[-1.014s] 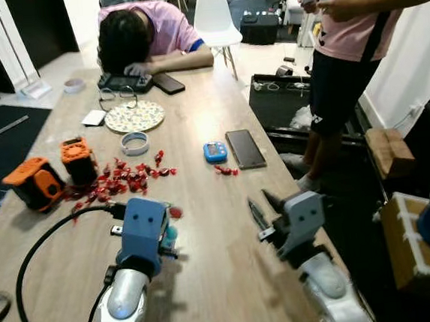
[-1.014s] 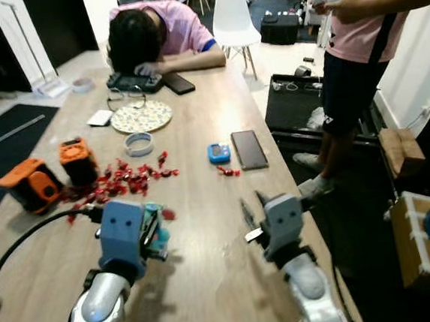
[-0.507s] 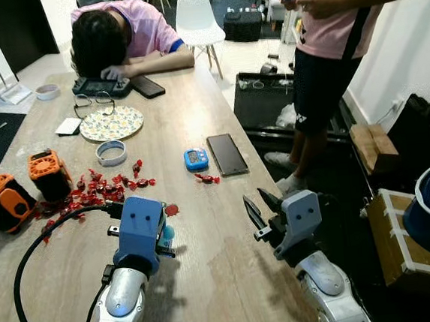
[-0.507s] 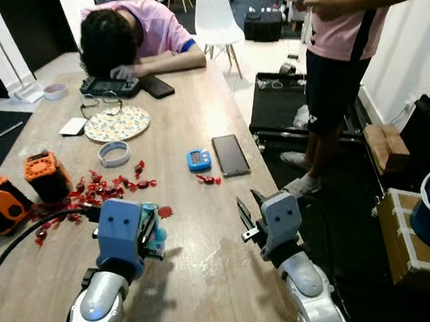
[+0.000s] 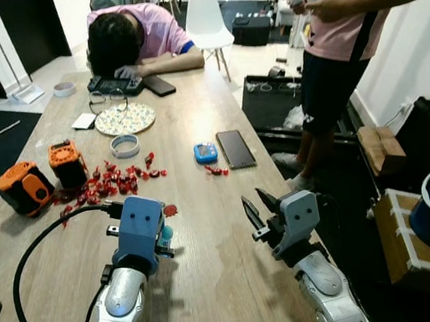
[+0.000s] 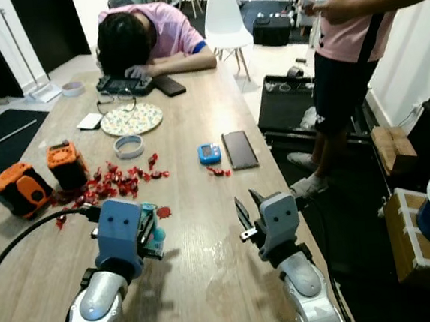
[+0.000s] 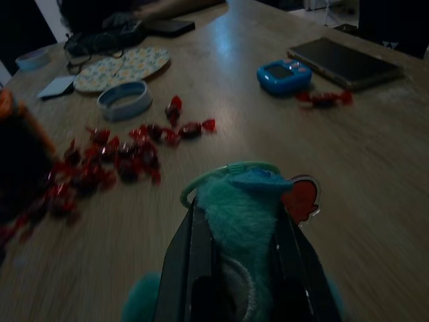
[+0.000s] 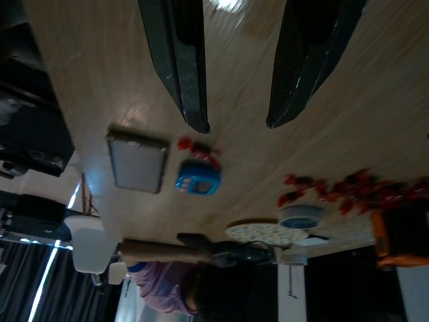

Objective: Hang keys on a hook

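- The left gripper has its two black fingers pinched on a fuzzy teal keychain with a thin teal ring and a red tag, held just above the long pale wooden table.
- The right gripper hovers over the same table with its fingers spread and nothing between them.
- Ahead lie scattered red-wrapped candies, a small blue timer and a dark phone.
- Judging from this, the pickup is done (no hook can be made out), so finding the hook and hanging the keys remains.
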Robot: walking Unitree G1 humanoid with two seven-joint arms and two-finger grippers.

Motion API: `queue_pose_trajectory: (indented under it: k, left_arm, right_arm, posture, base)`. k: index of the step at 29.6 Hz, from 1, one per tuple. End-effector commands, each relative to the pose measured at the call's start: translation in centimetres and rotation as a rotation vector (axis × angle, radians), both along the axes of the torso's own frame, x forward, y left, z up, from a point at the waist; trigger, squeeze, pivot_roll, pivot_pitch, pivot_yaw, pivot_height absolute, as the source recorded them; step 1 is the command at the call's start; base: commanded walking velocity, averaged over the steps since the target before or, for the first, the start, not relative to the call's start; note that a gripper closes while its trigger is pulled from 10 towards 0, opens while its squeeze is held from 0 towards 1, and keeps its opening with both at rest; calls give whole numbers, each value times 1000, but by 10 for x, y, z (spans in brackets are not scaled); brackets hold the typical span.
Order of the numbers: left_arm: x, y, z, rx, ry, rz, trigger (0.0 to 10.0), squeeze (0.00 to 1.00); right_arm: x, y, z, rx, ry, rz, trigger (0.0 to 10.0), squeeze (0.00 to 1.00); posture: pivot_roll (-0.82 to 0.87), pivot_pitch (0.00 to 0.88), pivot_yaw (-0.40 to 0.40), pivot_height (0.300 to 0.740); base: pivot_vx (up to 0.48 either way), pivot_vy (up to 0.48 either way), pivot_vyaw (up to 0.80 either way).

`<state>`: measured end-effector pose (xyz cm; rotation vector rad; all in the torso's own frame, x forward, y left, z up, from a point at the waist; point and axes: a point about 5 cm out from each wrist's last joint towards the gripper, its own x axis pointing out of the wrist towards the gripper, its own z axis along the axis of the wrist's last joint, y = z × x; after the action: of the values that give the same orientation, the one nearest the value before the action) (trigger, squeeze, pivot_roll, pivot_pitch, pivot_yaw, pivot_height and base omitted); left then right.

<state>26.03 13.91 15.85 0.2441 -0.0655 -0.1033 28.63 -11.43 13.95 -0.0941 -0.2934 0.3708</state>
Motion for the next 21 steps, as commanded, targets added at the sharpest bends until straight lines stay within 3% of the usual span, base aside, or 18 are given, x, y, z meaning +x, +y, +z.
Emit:
queue_pose_trajectory:
  k: [1, 16, 21]
  left_arm:
    - [-3, 0, -5, 6, 25, 3, 10000, 0]
    - [-3, 0, -6, 11, 27, 6, 10000, 0]
    - [-4, 0, -5, 13, 23, 7, 10000, 0]
  right_arm:
    - [-2, 0, -5, 4, 21, 2, 10000, 0]
    - [-2, 0, -7, 2, 25, 4, 10000, 0]
    - [-2, 1, -6, 5, 25, 5, 10000, 0]
  posture:
    - [108, 113, -30, 740]
    - [108, 113, -30, 740]
    - [111, 118, -28, 740]
  base:
    - [-480, 0, 0]
    - [-468, 0, 0]
    - [-50, 0, 0]
